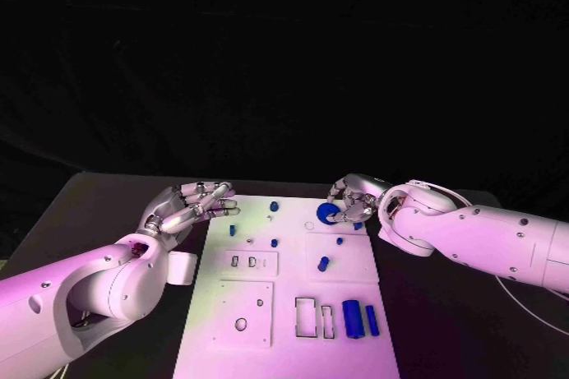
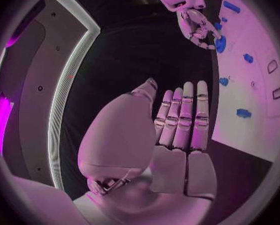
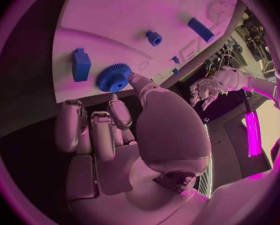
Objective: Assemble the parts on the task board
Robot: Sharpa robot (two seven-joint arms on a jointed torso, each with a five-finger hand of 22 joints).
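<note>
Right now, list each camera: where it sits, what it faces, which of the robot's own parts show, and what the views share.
Head view: on the robot's head, looking down at the task board; left hand and right hand show.
Left wrist view: behind the left hand, facing the board's edge and the right hand.
Right wrist view: behind the right hand, facing the blue gear.
Shared: all show the gear.

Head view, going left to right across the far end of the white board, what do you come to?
Left hand with fingers spread over the table's left side → small blue part → blue part near the task board far edge → blue gear → right hand.
</note>
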